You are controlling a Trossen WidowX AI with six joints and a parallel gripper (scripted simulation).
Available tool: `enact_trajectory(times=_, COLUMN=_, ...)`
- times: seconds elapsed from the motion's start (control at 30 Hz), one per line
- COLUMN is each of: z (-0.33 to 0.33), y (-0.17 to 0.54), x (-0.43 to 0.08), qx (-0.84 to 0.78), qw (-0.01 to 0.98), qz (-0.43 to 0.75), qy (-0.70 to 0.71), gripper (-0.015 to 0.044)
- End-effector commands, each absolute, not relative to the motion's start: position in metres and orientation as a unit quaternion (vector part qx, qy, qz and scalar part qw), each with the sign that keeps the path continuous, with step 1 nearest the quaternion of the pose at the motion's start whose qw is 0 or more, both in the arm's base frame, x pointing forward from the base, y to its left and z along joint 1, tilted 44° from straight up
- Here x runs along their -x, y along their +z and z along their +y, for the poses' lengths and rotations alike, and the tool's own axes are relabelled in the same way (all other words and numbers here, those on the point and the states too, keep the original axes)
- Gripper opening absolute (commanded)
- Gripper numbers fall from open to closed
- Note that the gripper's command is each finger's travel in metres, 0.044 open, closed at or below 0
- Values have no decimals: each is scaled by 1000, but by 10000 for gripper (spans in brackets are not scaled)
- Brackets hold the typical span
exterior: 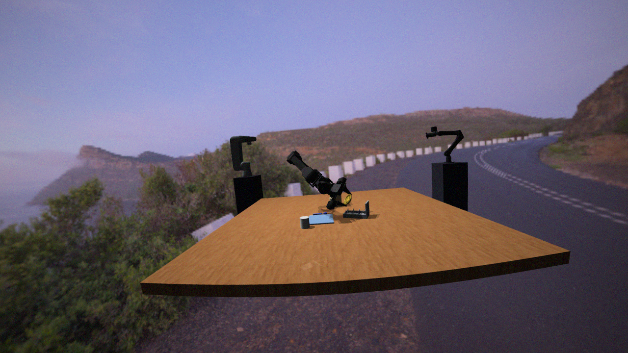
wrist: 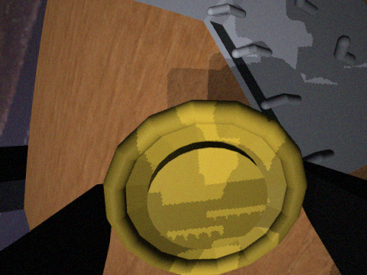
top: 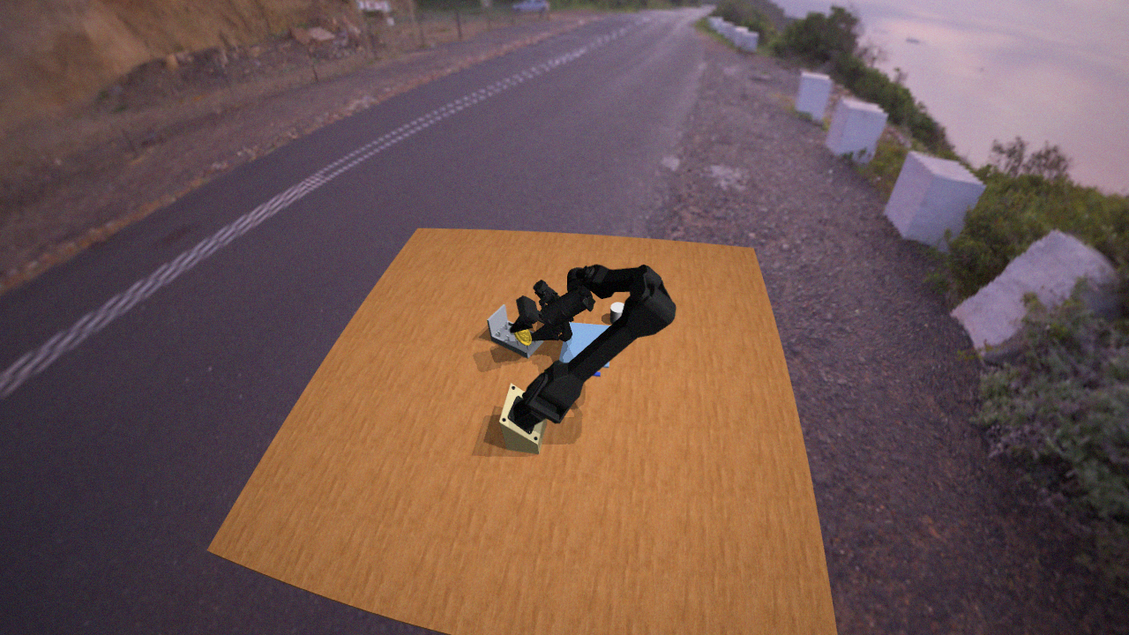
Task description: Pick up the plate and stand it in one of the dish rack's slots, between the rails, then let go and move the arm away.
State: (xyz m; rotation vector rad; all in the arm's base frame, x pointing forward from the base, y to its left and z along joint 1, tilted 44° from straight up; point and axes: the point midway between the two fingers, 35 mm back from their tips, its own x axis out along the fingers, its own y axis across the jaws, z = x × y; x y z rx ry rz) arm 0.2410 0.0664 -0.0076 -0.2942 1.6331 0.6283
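The yellow round plate (top: 523, 337) (exterior: 347, 199) (wrist: 208, 172) is steeply tilted and off the table. My gripper (top: 522, 334) (exterior: 345, 199) (wrist: 203, 185) is shut on it, with a black finger at each side of its rim. The grey dish rack (top: 497, 321) (exterior: 367, 209) (wrist: 306, 126) stands on the table, with a tall end wall and several short pegs. In the exterior view the plate is above and behind the rack. In the wrist view the rack's pegs show beyond the plate's upper right rim, and the plate hides part of the rack.
A light blue flat object (top: 582, 339) (exterior: 321, 218) lies beside the rack. A cup with a white top (top: 616, 310) (exterior: 304, 222) stands near it, and a dark blue item (top: 597, 374) lies at its edge. Two other arms stand on black pedestals (exterior: 248, 193) (exterior: 449, 184) beyond the table.
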Motion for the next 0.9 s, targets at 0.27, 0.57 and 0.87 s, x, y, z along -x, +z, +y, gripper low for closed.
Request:
enact_trajectory(times=0.27, z=58, y=-15, x=-244, qx=148, qw=663, qz=617, qy=397, gripper=0)
enact_trajectory(times=0.57, z=50, y=-17, x=-247, qx=182, qw=691, qz=521, qy=466, gripper=0)
enact_trajectory(times=0.87, z=41, y=-16, x=-250, qx=231, qw=716, qz=413, qy=513, gripper=0)
